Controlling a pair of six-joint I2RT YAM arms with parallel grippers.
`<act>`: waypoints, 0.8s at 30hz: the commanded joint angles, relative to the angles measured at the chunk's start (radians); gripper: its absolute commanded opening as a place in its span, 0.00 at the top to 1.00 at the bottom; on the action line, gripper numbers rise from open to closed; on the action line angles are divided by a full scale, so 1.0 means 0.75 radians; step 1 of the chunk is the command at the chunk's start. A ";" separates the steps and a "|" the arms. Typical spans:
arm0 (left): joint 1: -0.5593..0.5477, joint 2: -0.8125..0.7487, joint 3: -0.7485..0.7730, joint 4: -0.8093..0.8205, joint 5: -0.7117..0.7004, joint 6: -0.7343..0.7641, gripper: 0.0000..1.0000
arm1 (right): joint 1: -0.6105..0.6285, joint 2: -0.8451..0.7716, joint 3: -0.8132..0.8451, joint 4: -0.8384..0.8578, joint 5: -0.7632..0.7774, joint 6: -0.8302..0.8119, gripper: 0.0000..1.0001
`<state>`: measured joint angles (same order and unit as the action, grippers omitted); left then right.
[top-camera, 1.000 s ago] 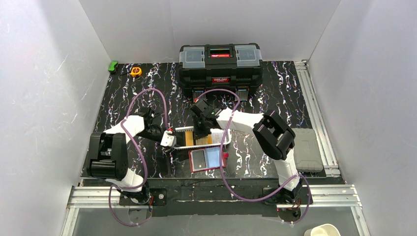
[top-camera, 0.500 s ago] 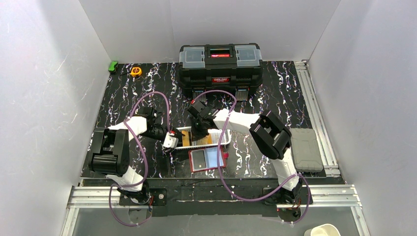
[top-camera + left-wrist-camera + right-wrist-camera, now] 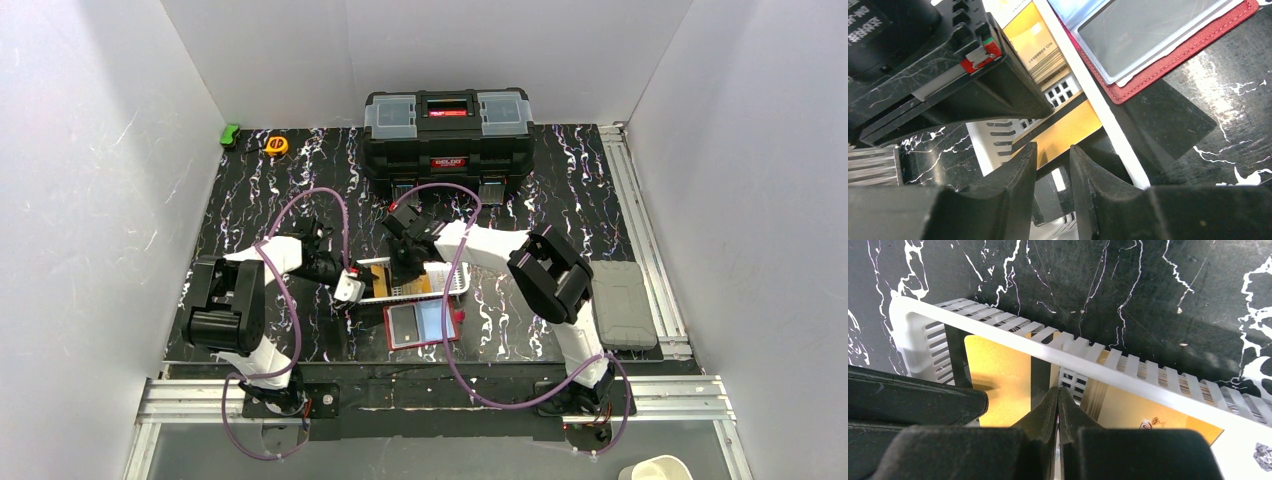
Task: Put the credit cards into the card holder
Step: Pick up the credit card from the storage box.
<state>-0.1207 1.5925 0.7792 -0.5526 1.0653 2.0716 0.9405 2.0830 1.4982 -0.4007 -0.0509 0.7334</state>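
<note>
Right gripper (image 3: 1058,401): jaws pressed together, tips meeting. It reaches down inside the white slotted basket (image 3: 1128,376), just inside the far rim. The tips sit at a dark upright strip between orange cards (image 3: 998,374) that lean in the basket. Cannot tell whether a thin card edge is caught between the tips.

Left gripper (image 3: 1053,167): jaws stand a narrow gap apart, nothing clearly pinched. It is at the basket's left end. Through the gap show the corner of an orange card and a bit of the slotted end wall. The right gripper's black body crowds in just beside it, over the basket, and covers part of the stacked orange cards.

Card holder (image 3: 420,343): red, open and flat on the table (image 3: 560,200), on the near side of the basket, its far edge close against the basket's near rim. A grey card (image 3: 1143,32) lies on its left half and a light blue card (image 3: 437,318) on its right half. Neither gripper touches it.

Further out:
- The black toolbox (image 3: 448,130) stands at far centre, lid shut, well apart from the basket. The right arm's forearm crosses the space between them.
- A purple cable (image 3: 320,200) arches over the left arm.
- A yellow tape measure (image 3: 277,145) and a small green object (image 3: 230,133) sit near the far left corner.
- A grey pad (image 3: 622,303) lies at the right edge by the rail.
</note>
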 commanded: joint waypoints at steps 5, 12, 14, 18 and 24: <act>-0.081 0.063 -0.007 0.054 -0.107 0.850 0.76 | -0.012 0.019 -0.039 0.092 -0.085 0.019 0.92; -0.101 0.061 -0.057 0.197 -0.138 0.849 0.81 | -0.028 0.006 -0.060 0.144 -0.149 0.001 0.92; -0.101 0.050 -0.069 0.245 -0.136 0.849 0.85 | -0.033 -0.001 -0.074 0.167 -0.166 0.002 0.92; -0.101 0.043 -0.063 0.266 -0.158 0.846 0.96 | -0.039 -0.010 -0.088 0.185 -0.181 0.000 0.91; -0.101 0.033 -0.050 0.269 -0.140 0.846 1.00 | -0.044 -0.019 -0.106 0.196 -0.194 0.001 0.91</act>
<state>-0.1967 1.6043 0.7433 -0.4404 1.0157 2.0827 0.8959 2.0773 1.4563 -0.2569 -0.1566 0.7338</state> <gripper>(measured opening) 0.021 0.086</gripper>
